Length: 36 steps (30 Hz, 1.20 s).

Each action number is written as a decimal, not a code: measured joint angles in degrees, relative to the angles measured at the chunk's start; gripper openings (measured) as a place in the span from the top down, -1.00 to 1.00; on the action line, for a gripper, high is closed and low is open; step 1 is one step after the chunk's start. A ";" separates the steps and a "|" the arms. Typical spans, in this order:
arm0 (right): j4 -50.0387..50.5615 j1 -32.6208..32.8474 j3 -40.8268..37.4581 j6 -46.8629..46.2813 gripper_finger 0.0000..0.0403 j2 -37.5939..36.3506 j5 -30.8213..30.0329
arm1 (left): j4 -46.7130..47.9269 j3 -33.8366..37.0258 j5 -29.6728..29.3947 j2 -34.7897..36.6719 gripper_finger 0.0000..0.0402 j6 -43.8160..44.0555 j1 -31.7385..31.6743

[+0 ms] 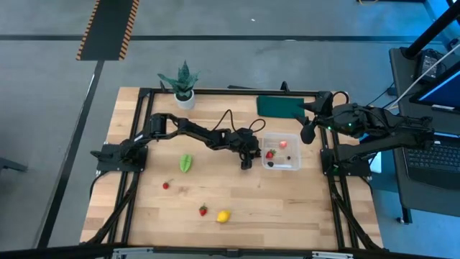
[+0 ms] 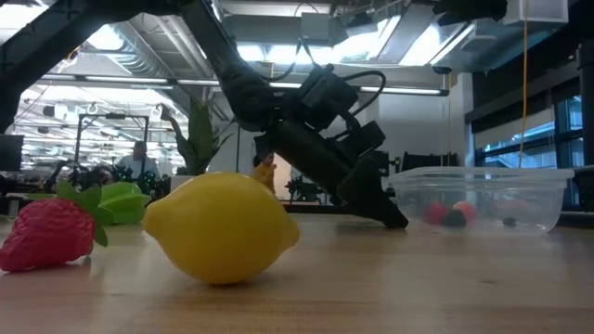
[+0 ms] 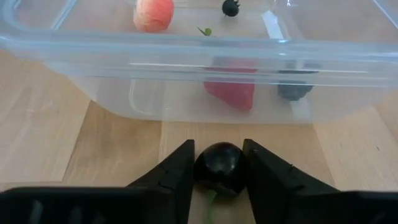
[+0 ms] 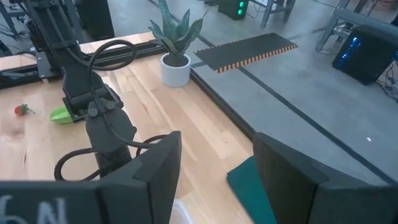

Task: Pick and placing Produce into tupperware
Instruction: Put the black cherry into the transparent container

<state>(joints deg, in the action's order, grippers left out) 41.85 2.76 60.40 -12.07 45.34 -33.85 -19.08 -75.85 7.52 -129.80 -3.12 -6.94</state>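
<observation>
Left gripper point(image 3: 219, 169): lowered to the table just beside the tupperware point(image 1: 293, 165); its fingers are closed on a dark berry point(image 3: 219, 165), which is pinched between them at the wood.
Right gripper point(image 4: 214, 165): held raised near the table's far right corner, beside the tupperware; its fingers are spread apart and nothing is held.
Tupperware contents: a pink round fruit point(image 3: 153, 13), a red berry point(image 3: 231, 93) and two dark berries point(image 3: 294, 91) are seen inside.
In the way: the clear wall of the tupperware stands directly in front of the left gripper.
Loose produce: a green leafy piece point(image 1: 185, 163), two small red berries point(image 1: 166, 185) and a yellow lemon point(image 1: 223, 216) lie on the table, the lemon and one berry close together on the near side, the others mid-table on the left.
Other things: a potted plant point(image 1: 183, 85) and a flat dark green rectangle point(image 1: 280, 106) are set along the far edge.
Surface: a pale wooden table point(image 1: 287, 208) edged by a black frame.
Room: grey floor with a striped mat point(image 1: 108, 27); ceiling lights are seen behind in the low view.
</observation>
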 joint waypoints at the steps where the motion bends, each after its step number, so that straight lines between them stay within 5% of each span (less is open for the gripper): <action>1: 0.00 0.00 0.00 0.38 -0.01 0.00 0.00 | 0.02 0.00 0.02 0.02 0.46 0.02 0.00; 10: 0.00 0.00 0.00 0.58 -0.01 0.02 0.00 | 0.16 0.04 0.69 0.02 0.34 2.78 -0.26; 21: 0.00 -0.02 0.00 0.41 -0.01 0.01 0.00 | 0.89 0.14 0.65 0.74 0.47 3.02 -0.44; 36: 0.00 -0.02 0.00 0.40 -0.01 0.02 0.00 | 13.41 0.25 0.57 16.98 0.47 -1.85 -2.48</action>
<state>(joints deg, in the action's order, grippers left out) 41.85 2.74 60.40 -11.67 45.36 -33.85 -5.67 -75.61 8.10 -112.82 -4.97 -9.42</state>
